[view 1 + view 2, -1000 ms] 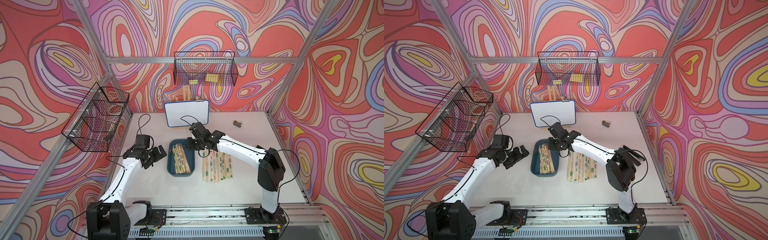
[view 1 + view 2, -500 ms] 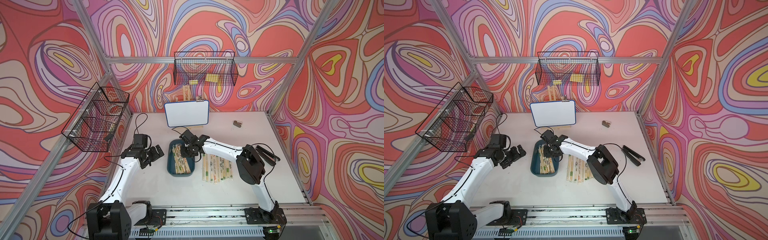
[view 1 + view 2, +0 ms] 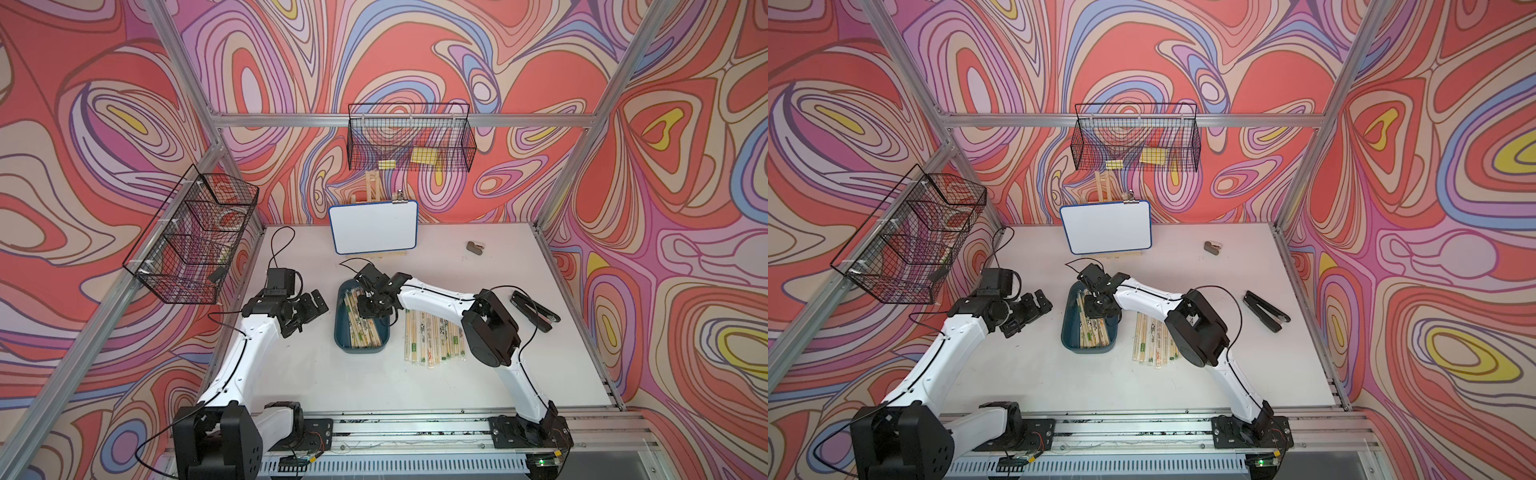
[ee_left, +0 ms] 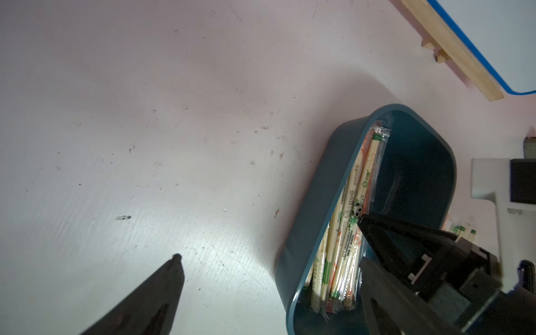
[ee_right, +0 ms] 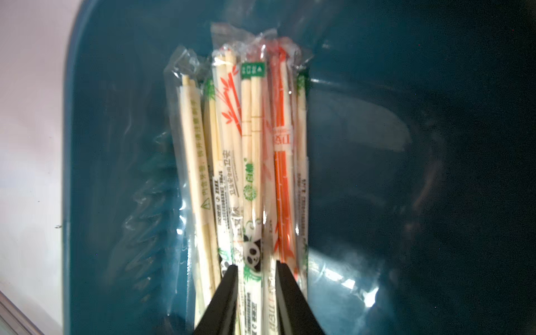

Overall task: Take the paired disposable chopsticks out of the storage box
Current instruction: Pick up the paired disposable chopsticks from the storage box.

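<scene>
Beneath the right gripper (image 3: 371, 305), in both top views, sits the storage box (image 3: 360, 349), with the paired disposable chopsticks (image 3: 365, 330) bunched along its floor. The gripper dips into the box's far end, but its jaws cannot be made out from up here. Just past the box on that arm's own side, a row of chopstick pairs (image 3: 432, 337) lies on the table (image 3: 332, 382). The left gripper (image 3: 309, 309) hovers on the box's other side, apart from it, fingers spread wide and empty. A whiteboard (image 3: 374, 226) stands beyond both grippers, and a black stapler (image 3: 535, 312) lies well off to the right arm's outer side.

Left wrist view: the left gripper (image 4: 268, 240) opens toward bare table and the box's wall (image 4: 316, 188), jaws fully apart. This view shows the box's depth, with the sleeves crowded against one long wall.

Right wrist view: this camera shows the fingertips (image 5: 229, 278). They stand narrowly parted, down among the sleeves, straddling a panda-printed pair (image 5: 253, 255). An orange-printed pair (image 5: 282, 179) lies just outside one finger. Whether the fingers press the sleeve cannot be told.
</scene>
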Robot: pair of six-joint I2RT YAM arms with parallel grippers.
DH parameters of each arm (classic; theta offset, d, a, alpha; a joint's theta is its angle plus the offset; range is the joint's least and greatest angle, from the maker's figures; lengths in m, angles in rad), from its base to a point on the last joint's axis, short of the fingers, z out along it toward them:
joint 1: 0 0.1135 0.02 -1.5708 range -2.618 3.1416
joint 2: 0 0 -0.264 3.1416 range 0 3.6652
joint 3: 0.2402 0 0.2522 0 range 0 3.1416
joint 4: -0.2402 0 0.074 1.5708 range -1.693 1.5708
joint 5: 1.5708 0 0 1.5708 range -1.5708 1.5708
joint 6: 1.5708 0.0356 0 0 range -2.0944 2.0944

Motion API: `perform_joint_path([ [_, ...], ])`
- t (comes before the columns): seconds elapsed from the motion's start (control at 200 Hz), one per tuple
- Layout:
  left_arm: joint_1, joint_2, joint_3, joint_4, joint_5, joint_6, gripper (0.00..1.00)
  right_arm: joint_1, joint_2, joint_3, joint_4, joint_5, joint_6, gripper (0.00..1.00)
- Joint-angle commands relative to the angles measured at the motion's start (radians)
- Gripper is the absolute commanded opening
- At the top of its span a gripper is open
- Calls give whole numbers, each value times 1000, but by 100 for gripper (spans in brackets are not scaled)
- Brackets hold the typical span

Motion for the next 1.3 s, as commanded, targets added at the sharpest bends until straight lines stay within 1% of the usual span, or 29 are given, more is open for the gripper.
perform_joint_path([
  [0.0, 8, 7, 5, -7, 3, 11, 100, 7, 36, 35, -9, -4, -2, 28],
  [0.155, 8, 10, 0, -3, 6, 10, 100, 6, 68, 56, -16, -9, -4, 27],
  [0.235, 8, 8, -1, -2, 5, 9, 100, 7, 72, 59, -16, -12, -4, 24],
  [0.295, 8, 8, -4, 0, 2, 10, 100, 7, 72, 56, -16, -14, -4, 21],
  [0.391, 8, 12, -3, 0, 6, 9, 100, 7, 66, 51, -13, -15, -4, 10],
  [0.456, 8, 14, -4, 3, 7, 7, 100, 7, 57, 44, -11, -15, -5, 6],
  [0.526, 8, 15, -6, 6, 10, 5, 100, 6, 44, 35, -9, -12, -3, 5],
  [0.671, 8, 15, -4, 6, 10, 6, 100, 7, 9, 15, -4, -7, -1, 0],
  [1.297, 8, 14, 6, 0, 23, 8, 100, -4, -159, -16, 11, 28, 3, 0],
])
